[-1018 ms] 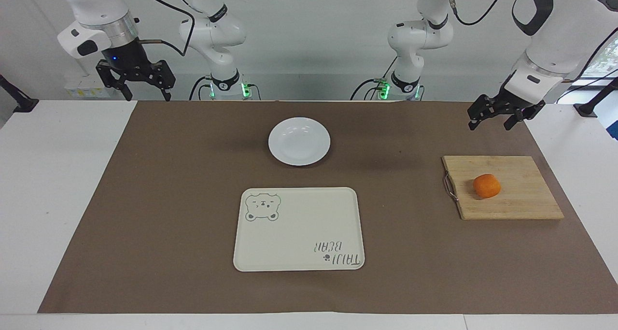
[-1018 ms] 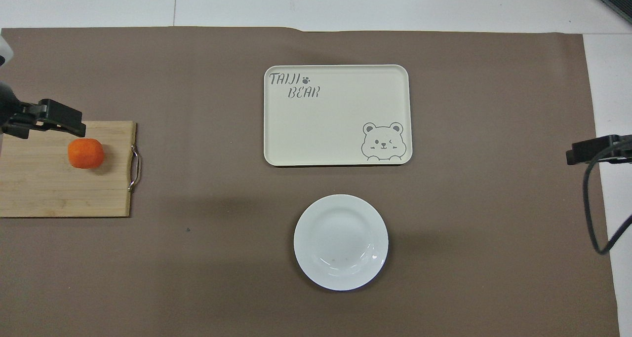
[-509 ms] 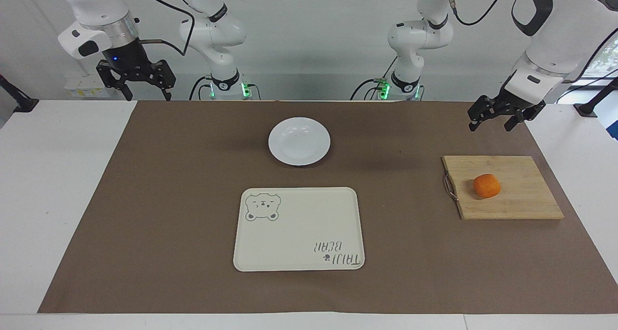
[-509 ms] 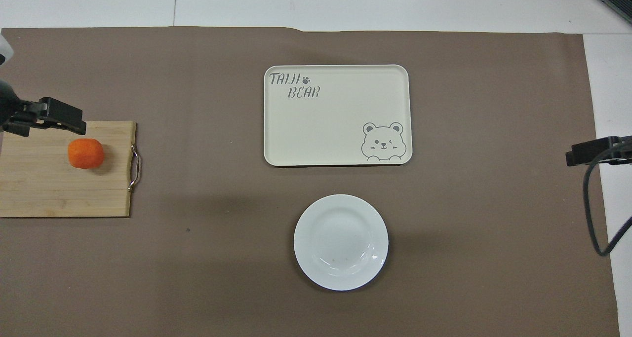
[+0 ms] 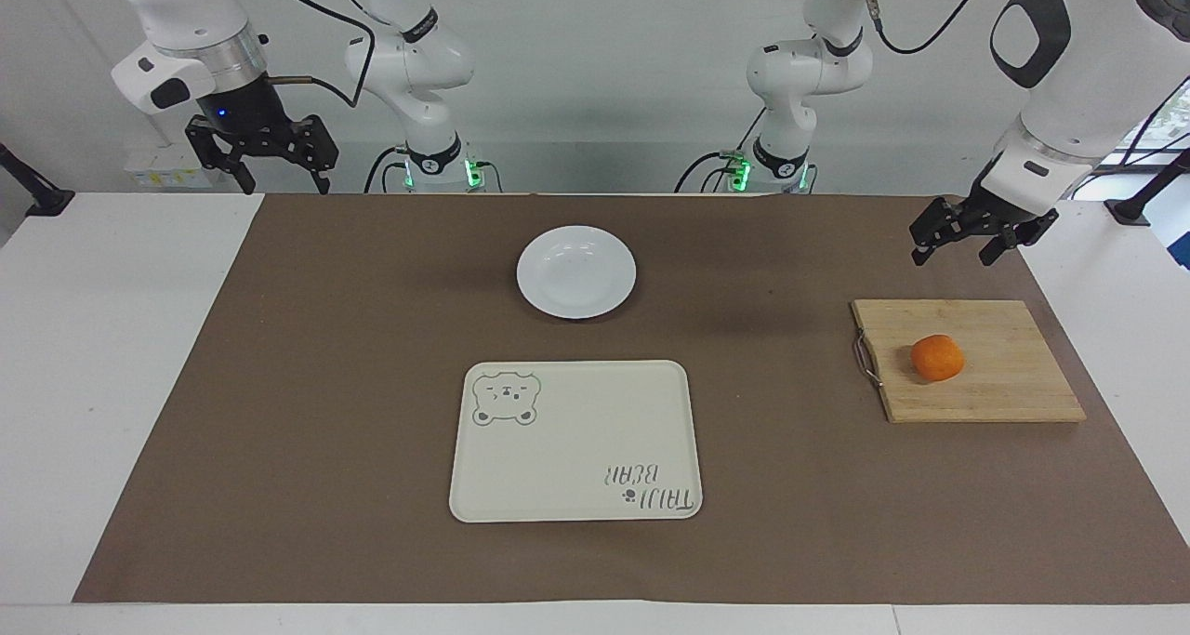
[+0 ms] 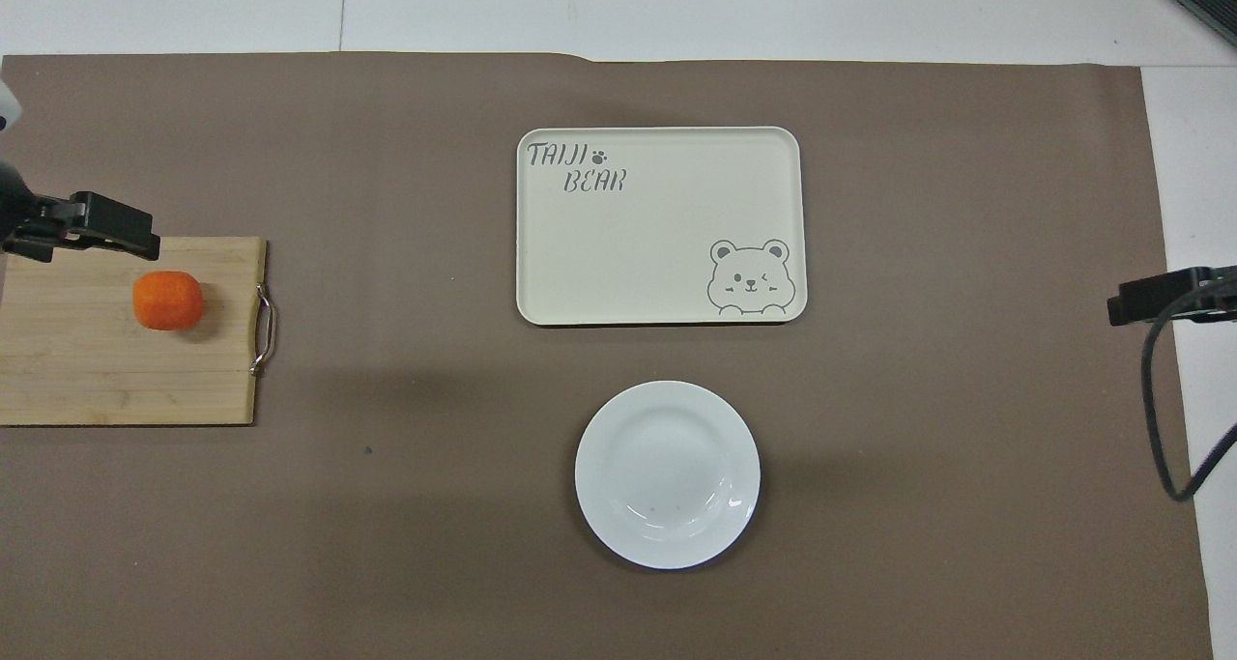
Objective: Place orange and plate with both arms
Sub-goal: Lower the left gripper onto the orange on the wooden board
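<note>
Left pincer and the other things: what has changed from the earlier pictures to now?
The left pincer, open and empty, moved a little toward the left arm's end of the table and slightly lower, above the mat near the cutting board. Nothing was taken or let go. The right pincer waits open, raised at the right arm's end. The orange, plate and tray stayed in place.

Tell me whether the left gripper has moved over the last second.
Yes. In the facing view the left gripper has come lower and shifted toward the table's end, closing on the cutting board; it is not yet over the orange.
</note>
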